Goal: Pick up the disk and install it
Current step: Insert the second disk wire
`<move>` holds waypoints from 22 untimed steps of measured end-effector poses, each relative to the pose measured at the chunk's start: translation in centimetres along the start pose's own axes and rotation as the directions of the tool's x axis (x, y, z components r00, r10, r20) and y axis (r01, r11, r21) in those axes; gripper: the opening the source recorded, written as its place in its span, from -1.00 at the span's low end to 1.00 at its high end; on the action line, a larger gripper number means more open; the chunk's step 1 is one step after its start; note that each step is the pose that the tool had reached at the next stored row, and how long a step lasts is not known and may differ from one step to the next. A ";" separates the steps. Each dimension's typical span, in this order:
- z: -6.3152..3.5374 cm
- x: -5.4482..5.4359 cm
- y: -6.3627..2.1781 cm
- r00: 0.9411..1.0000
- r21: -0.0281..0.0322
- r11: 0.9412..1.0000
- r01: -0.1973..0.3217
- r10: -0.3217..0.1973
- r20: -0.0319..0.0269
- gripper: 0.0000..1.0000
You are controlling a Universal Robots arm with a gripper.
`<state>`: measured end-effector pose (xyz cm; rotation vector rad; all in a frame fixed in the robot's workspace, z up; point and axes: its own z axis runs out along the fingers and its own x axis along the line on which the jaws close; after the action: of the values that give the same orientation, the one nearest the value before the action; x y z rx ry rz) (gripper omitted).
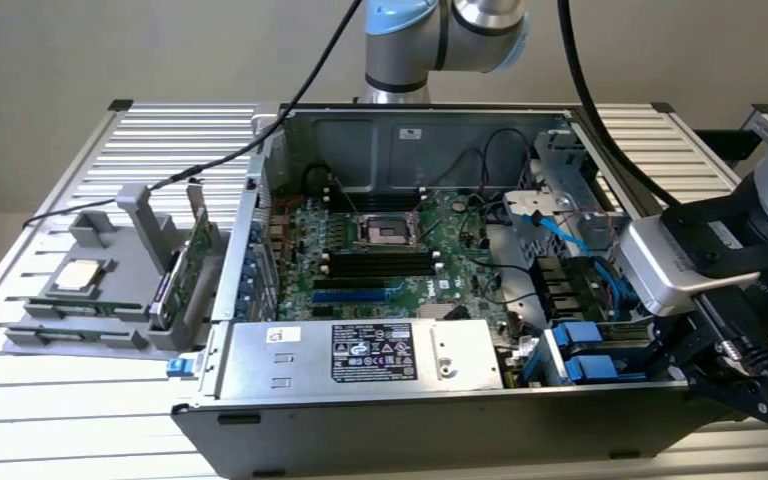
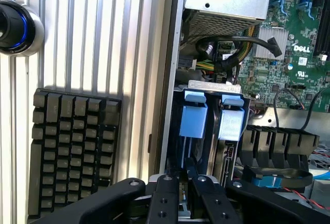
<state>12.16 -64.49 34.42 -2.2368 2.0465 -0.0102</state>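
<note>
I see the arm's black two-fingered gripper poised over the drive bay at the front corner of the open grey desktop computer case, on the exterior view's right. In the wrist view its black fingers stand close together, nearly shut, around the top edge of a thin upright piece just below them. I take that piece to be the disk, the flat drive in its blue plastic carrier, standing on edge in the bay with its blue tab uppermost. Whether the fingers actually pinch it I cannot tell.

A second blue-tabbed carrier sits just beside it in the same bay. In the exterior view the blue carriers show at the case's front right corner, with the gripper's dark body hanging beside them.

Inside the case lies the green motherboard, and a silver power supply box with a black label runs along the front. On the slatted aluminium table, a grey plastic holder carries a small square silver chip. A black keyboard lies on the table beside the case.
</note>
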 end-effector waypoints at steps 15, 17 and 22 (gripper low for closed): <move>-2.14 -0.1 -0.18 1.000 0.000 1.000 0.000 0.000 0.000 -0.67; -2.14 -0.1 -0.18 1.000 0.000 1.000 0.000 0.000 0.000 -0.67; -2.14 -0.1 -0.18 1.000 0.000 1.000 0.000 0.000 0.000 -0.67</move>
<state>12.16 -64.49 36.58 -2.2368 2.0466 -0.0103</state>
